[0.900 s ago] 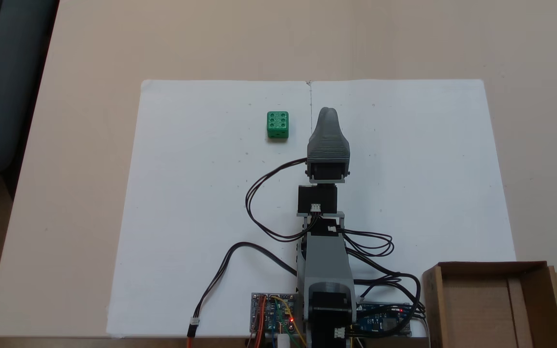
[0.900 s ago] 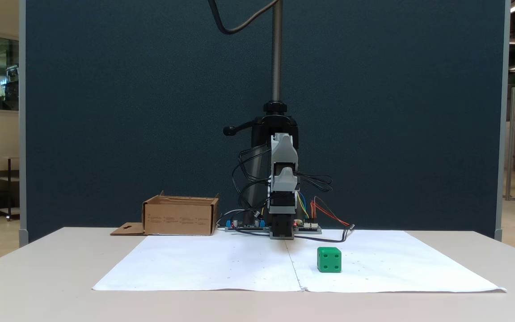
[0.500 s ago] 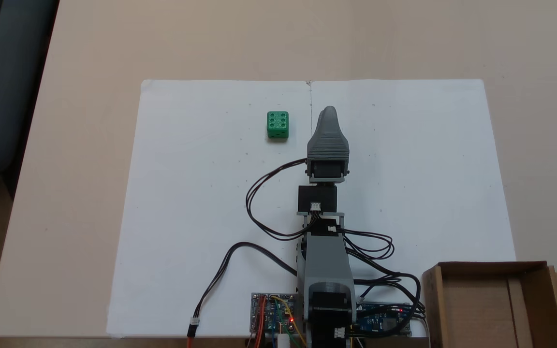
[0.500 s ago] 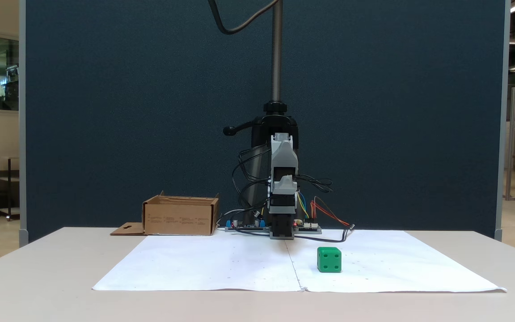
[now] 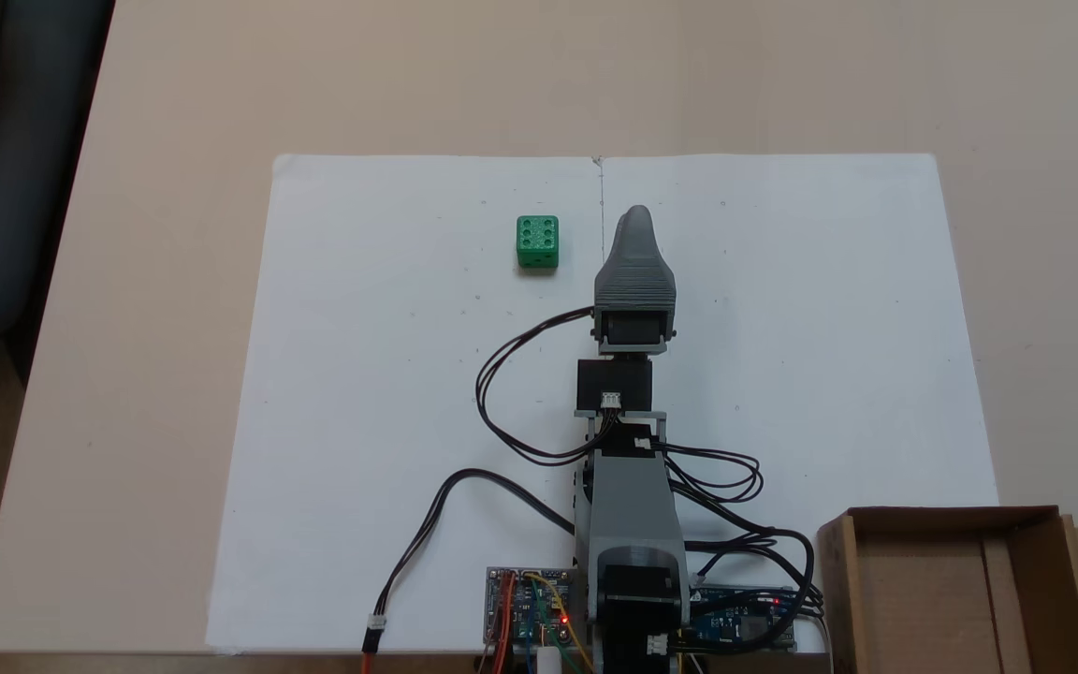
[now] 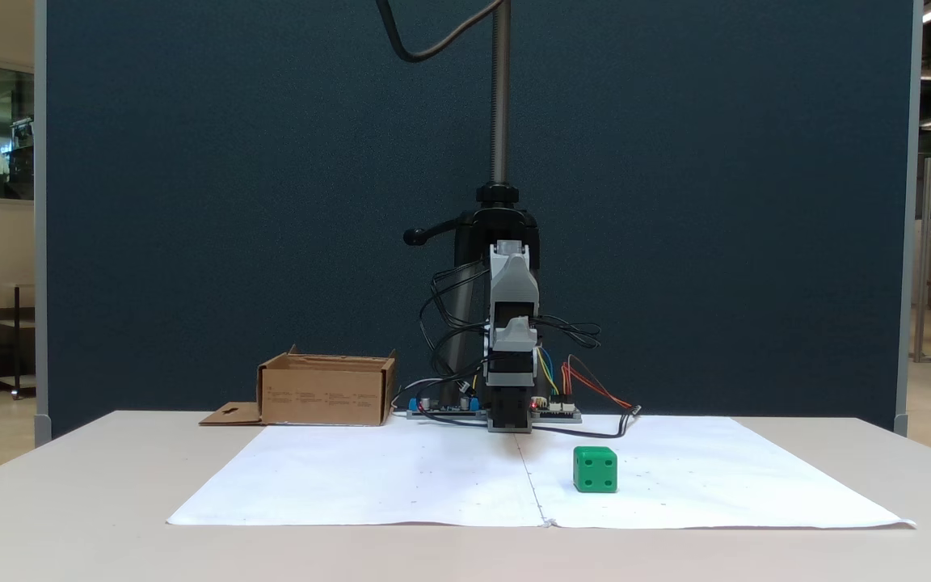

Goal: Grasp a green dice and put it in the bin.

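Observation:
The green dice sits on the white paper with its six-pip face up, and in the front fixed view the dice lies right of the paper's centre fold. My gripper points away from the arm's base, about a dice-width to the right of the dice and apart from it. From above only its grey top jaw shows, so open or shut cannot be told. Seen head-on, the gripper hangs above the paper. The bin, a brown cardboard box, stands beside the arm's base with nothing visible inside.
White paper covers the middle of the beige table. Black cables loop left of the arm, and circuit boards sit at its base. A dark blue partition and a clamp pole stand behind.
The gripper has settled a little lower. The dice and the bin have not moved.

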`<state>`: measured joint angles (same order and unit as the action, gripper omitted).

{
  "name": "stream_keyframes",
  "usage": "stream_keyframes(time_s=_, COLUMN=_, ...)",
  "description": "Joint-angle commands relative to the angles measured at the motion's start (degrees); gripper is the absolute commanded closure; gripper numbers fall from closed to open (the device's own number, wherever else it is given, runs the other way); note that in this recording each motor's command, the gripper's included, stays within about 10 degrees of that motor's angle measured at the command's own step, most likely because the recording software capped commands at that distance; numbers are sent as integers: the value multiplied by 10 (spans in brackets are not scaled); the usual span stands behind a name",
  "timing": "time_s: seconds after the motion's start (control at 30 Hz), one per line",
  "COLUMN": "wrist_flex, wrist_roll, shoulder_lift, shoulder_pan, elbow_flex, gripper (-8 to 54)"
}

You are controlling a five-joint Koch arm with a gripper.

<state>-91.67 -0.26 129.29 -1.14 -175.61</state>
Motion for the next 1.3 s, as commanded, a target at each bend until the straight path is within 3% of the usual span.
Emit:
stream_keyframes(time_s=0.0, wrist_flex=-5, wrist_roll=-12, shoulder_lift=63, shoulder_pan=1, elbow_flex=-38, gripper=4)
stream_keyframes(time_s=0.8, wrist_flex=50, wrist_roll=-15, shoulder_lift=63, shoulder_pan=-26, elbow_flex=-11, gripper=24)
stream_keyframes(time_s=1.27, wrist_flex=599, wrist_roll=-14, shoulder_lift=64, shoulder_pan=-44, elbow_flex=345, gripper=21)
